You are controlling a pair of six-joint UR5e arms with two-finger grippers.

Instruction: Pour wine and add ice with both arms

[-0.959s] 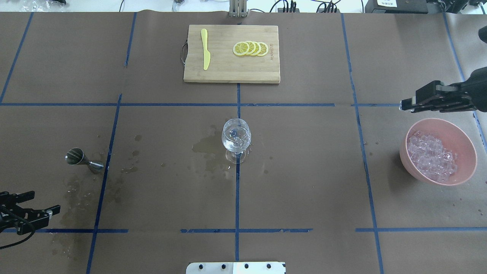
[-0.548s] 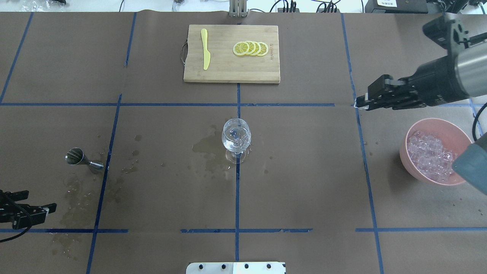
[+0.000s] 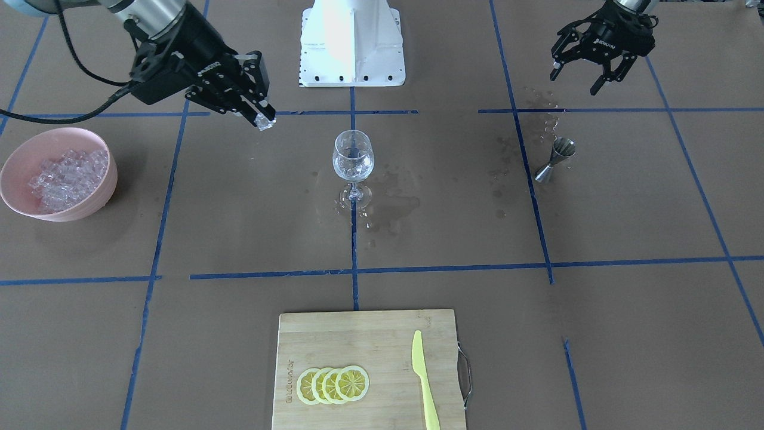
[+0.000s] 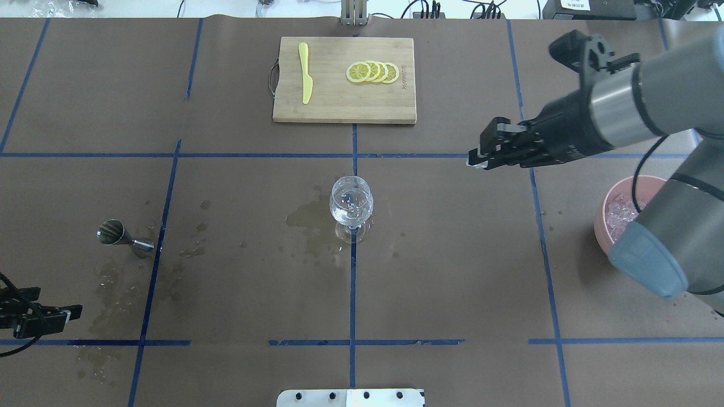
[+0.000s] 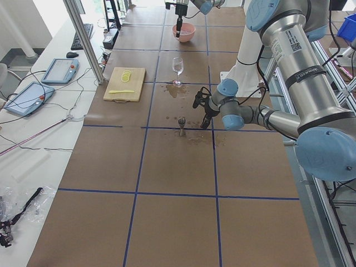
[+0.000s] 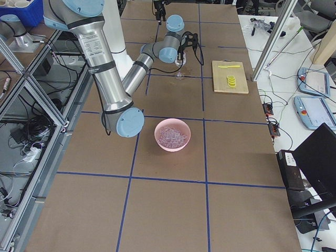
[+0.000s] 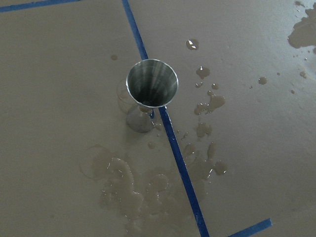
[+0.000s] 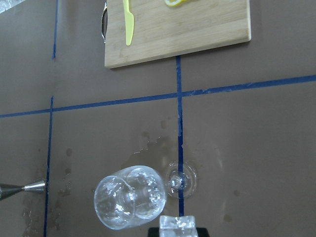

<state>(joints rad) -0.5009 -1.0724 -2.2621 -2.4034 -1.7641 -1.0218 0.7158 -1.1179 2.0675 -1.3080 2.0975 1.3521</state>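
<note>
Since half a second earlier my right arm (image 4: 616, 107) had swung inward from the pink bowl (image 3: 83, 209) toward the middle of the table, and my left gripper (image 3: 578, 80) had slipped a little farther toward the left edge.

Starting at that side, my left fingers were spread wide with nothing between them, hovering above the paper. Near them the steel jigger (image 4: 116, 233) stood upright beside a blue tape line, among wet splashes (image 7: 148, 197).

At the centre the stemmed glass (image 4: 351, 204) stood upright on a tape line. It had a little clear wine (image 3: 353, 171) low in its bowl and a damp patch (image 4: 308, 217) by its foot. Beyond it lay the cutting board (image 4: 339, 110) with the yellow knife (image 4: 306, 73) and the lemon slices (image 4: 373, 72).

Farther right, my right gripper (image 4: 472, 160) was pinched on a single ice cube (image 3: 265, 123), held in the air, apart from the glass and not yet over it.

At the far right the bowl held the rest of the ice (image 3: 62, 176), partly hidden from above by my own arm.
</note>
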